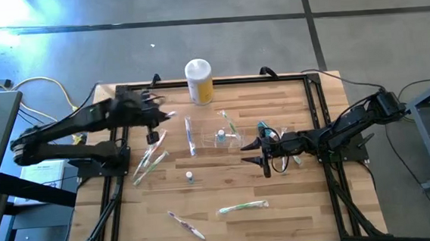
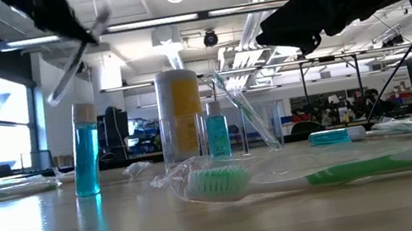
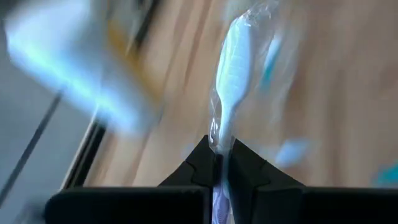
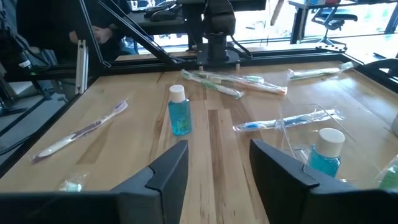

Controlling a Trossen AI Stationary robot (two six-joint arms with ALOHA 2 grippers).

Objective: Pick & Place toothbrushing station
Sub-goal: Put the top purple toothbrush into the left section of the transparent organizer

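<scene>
We see the left tool (image 3: 219, 163) clamped on one wrapped toothbrush (image 3: 233, 68); right tool (image 4: 214, 163) open, empty; several toothbrushes (image 1: 243, 207) lie below on the bench (image 1: 297, 206).

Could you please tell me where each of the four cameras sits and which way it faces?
High: overhead, straight down; both arms show.
Low: table height, level across the wrapped green toothbrush; arms overhead.
Left wrist: past shut fingers gripping a toothbrush.
Right wrist: past open fingers across the table.
Shared: high and right wrist both show the blue bottle.
</scene>
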